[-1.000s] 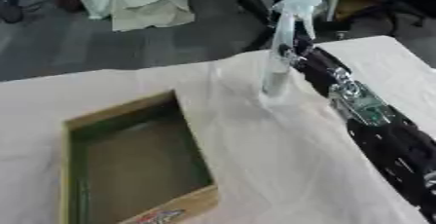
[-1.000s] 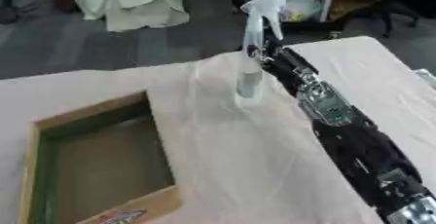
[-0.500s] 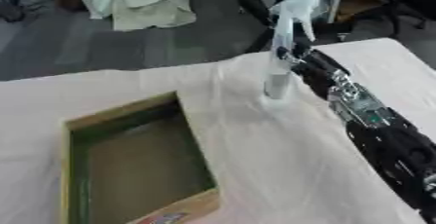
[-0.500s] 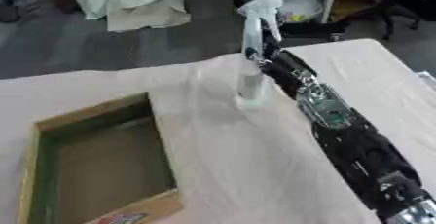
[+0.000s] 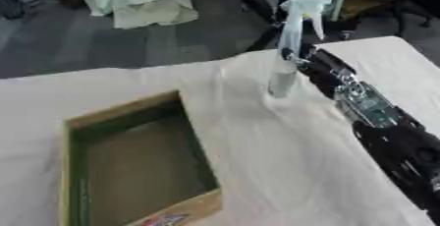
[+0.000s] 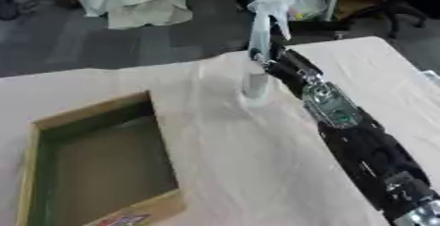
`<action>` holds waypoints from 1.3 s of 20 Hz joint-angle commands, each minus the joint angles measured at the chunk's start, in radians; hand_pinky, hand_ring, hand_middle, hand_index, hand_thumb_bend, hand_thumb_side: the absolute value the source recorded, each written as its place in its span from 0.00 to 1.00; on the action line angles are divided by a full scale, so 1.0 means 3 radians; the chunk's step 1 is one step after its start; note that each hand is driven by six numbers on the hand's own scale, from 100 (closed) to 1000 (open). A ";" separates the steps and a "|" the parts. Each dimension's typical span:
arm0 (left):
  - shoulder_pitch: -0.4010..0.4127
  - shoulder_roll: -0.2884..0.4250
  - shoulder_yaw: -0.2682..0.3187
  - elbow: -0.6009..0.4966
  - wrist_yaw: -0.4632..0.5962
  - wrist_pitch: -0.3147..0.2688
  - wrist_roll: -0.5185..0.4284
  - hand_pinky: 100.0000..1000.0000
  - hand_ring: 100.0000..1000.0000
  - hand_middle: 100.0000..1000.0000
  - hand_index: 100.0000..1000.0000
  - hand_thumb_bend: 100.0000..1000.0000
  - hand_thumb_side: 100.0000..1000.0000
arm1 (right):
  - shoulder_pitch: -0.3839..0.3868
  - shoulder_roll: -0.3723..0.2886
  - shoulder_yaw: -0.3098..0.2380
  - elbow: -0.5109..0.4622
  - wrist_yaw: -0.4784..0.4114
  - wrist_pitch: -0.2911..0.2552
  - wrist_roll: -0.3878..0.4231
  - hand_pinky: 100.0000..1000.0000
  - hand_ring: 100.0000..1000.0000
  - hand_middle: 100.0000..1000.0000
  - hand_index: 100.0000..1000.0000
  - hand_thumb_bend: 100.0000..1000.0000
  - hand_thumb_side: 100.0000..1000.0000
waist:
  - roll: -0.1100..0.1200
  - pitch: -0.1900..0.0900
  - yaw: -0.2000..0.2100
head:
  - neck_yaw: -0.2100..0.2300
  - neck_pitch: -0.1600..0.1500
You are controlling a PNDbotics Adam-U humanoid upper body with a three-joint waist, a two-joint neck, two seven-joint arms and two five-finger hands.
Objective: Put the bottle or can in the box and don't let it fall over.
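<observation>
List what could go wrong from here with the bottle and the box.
1. The spray bottle is tall and narrow and stands upright at the table's far edge; a sideways nudge from the right hand beside it could tip it.
2. The cloth is wrinkled around its base, so dragging may catch and topple it.
3. The box lies well to the left, a long carry for such a bottle.

The right hand (image 6: 273, 62) reaches in from the lower right and is open beside a clear spray bottle (image 6: 260, 43), which stands upright on the cloth-covered table (image 6: 232, 161). The open box (image 6: 95, 166) with the green inside sits well apart at lower left.
</observation>
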 commanded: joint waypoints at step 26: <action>-0.0033 0.0013 0.0009 -0.0047 -0.0035 -0.0011 -0.0019 1.00 0.86 1.00 0.77 0.01 0.95 | -0.0046 -0.0125 -0.0049 -0.0086 -0.0170 0.0157 -0.0341 0.91 0.89 1.00 0.92 0.00 0.48 | -0.0026 -0.0028 0.0020 | 0.0066 0.0002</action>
